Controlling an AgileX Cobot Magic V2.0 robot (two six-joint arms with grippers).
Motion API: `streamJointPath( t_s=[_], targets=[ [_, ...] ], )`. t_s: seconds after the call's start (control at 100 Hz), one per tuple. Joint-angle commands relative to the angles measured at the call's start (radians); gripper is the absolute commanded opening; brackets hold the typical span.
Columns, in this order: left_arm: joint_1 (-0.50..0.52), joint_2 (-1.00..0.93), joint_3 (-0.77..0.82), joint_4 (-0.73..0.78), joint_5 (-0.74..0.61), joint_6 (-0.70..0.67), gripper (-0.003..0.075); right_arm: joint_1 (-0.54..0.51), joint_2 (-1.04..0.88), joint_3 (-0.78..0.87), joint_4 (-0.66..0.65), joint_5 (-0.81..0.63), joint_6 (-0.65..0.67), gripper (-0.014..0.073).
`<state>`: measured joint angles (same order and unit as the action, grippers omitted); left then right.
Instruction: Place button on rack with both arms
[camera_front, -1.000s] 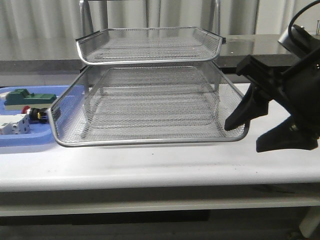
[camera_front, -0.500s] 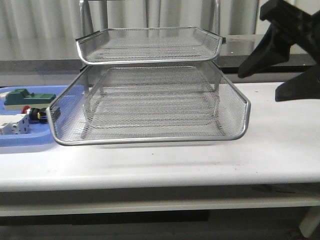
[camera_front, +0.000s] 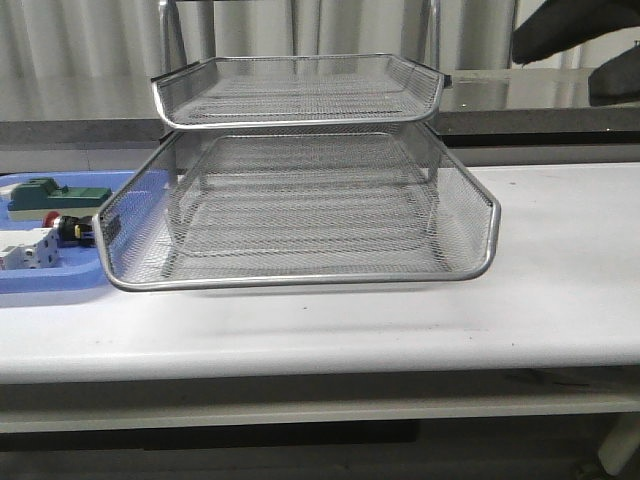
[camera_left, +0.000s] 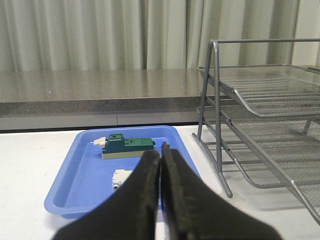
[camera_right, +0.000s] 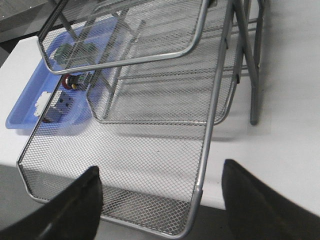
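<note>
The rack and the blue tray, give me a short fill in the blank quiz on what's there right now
1. The button lies in the ____ tray.
2. The left gripper is ____.
3. The right gripper is ____.
4. The rack has its middle tier pulled ____.

Missing words: blue; shut; open; out

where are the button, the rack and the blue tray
button (camera_front: 68, 229), front view, its black body behind the mesh
rack (camera_front: 300, 282), front view, front rim of the pulled-out tier
blue tray (camera_left: 75, 175), left wrist view, bare floor
</note>
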<state>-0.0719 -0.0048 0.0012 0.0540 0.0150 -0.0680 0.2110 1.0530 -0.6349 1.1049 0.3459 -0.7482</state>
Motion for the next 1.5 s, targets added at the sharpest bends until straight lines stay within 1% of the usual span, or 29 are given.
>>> streamJointPath(
  t_s=[0.0,0.12,0.19,0.25,0.26,0.27,0.28,0.33,0.35,0.37,0.41,0.44,0.48,0.51,0.53,0.54,0.55,0.62,0.65,0.69,0.77,0.88,1.0,1.11,1.21,1.33,1.49],
  targets=[
    [-0.001,-0.035,0.046,-0.001,-0.076,-0.007,0.0004,-0.012,-0.032,-0.058,-0.032,0.021,-0.008,0.0507],
    [-0.001,-0.035,0.046,-0.001,-0.076,-0.007,0.0004,-0.045,-0.032,-0.127,-0.123,0.128,0.03,0.0507],
    [-0.001,-0.035,0.046,-0.001,-0.076,-0.007,0.0004,-0.067,-0.032,-0.176,-0.217,0.202,0.084,0.0507],
    [-0.001,-0.035,0.046,-0.001,-0.076,-0.007,0.0004,-0.087,-0.032,-0.224,-0.329,0.272,0.146,0.0507],
    [-0.001,-0.035,0.046,-0.001,-0.076,-0.007,0.0004,-0.089,-0.032,-0.23,-0.343,0.279,0.164,0.0507],
    [-0.001,-0.035,0.046,-0.001,-0.076,-0.007,0.0004,-0.091,-0.032,-0.241,-0.387,0.295,0.173,0.0507],
    [-0.001,-0.035,0.046,-0.001,-0.076,-0.007,0.0004,-0.095,-0.032,-0.246,-0.387,0.302,0.193,0.0507],
    [-0.001,-0.035,0.046,-0.001,-0.076,-0.007,0.0004,-0.106,-0.032,-0.283,-0.499,0.353,0.27,0.0507],
    [-0.001,-0.035,0.046,-0.001,-0.076,-0.007,0.0004,-0.108,-0.032,-0.303,-0.568,0.374,0.304,0.0507],
    [-0.001,-0.035,0.046,-0.001,-0.076,-0.007,0.0004,-0.111,-0.032,-0.312,-0.602,0.394,0.34,0.0507],
    [-0.001,-0.035,0.046,-0.001,-0.076,-0.007,0.0004,-0.112,-0.032,-0.339,-0.723,0.433,0.401,0.0507],
    [-0.001,-0.035,0.046,-0.001,-0.076,-0.007,0.0004,-0.112,-0.032,-0.355,-0.776,0.457,0.461,0.0507],
    [-0.001,-0.035,0.046,-0.001,-0.076,-0.007,0.0004,-0.112,-0.035,-0.372,-0.894,0.484,0.52,0.0507],
    [-0.001,-0.035,0.046,-0.001,-0.076,-0.007,0.0004,-0.112,-0.041,-0.377,-0.94,0.492,0.573,0.0507],
    [-0.001,-0.035,0.046,-0.001,-0.076,-0.007,0.0004,-0.112,-0.046,-0.378,-0.994,0.493,0.592,0.0507],
    [-0.001,-0.035,0.046,-0.001,-0.076,-0.007,0.0004,-0.112,-0.048,-0.378,-0.994,0.493,0.611,0.0507],
    [-0.001,-0.035,0.046,-0.001,-0.076,-0.007,0.0004,-0.112,-0.054,-0.378,-1.032,0.493,0.619,0.0507],
    [-0.001,-0.035,0.046,-0.001,-0.076,-0.007,0.0004,-0.112,-0.087,-0.378,-1.134,0.491,0.696,0.0507],
    [-0.001,-0.035,0.046,-0.001,-0.076,-0.007,0.0004,-0.112,-0.102,-0.378,-1.159,0.489,0.728,0.0507],
    [-0.001,-0.035,0.046,-0.001,-0.076,-0.007,0.0004,-0.112,-0.127,-0.378,-1.205,0.48,0.748,0.0507],
    [-0.001,-0.035,0.046,-0.001,-0.076,-0.007,0.0004,-0.112,-0.17,-0.377,-1.238,0.461,0.783,0.0507],
    [-0.001,-0.035,0.046,-0.001,-0.076,-0.007,0.0004,-0.112,-0.234,-0.368,-1.236,0.449,0.788,0.0507],
    [-0.001,-0.035,0.046,-0.001,-0.076,-0.007,0.0004,-0.112,-0.303,-0.337,-1.225,0.484,0.794,0.0507],
    [-0.001,-0.035,0.046,-0.001,-0.076,-0.007,0.0004,-0.112,-0.358,-0.284,-1.185,0.519,0.794,0.0507],
    [-0.001,-0.035,0.046,-0.001,-0.076,-0.007,0.0004,-0.112,-0.41,-0.221,-1.144,0.518,0.794,0.0507],
    [-0.001,-0.035,0.046,-0.001,-0.076,-0.007,0.0004,-0.112,-0.468,-0.14,-1.128,0.506,0.794,0.0507],
    [-0.001,-0.035,0.046,-0.001,-0.076,-0.007,0.0004,-0.112,-0.503,-0.081,-1.119,0.505,0.794,0.0507]
  ],
)
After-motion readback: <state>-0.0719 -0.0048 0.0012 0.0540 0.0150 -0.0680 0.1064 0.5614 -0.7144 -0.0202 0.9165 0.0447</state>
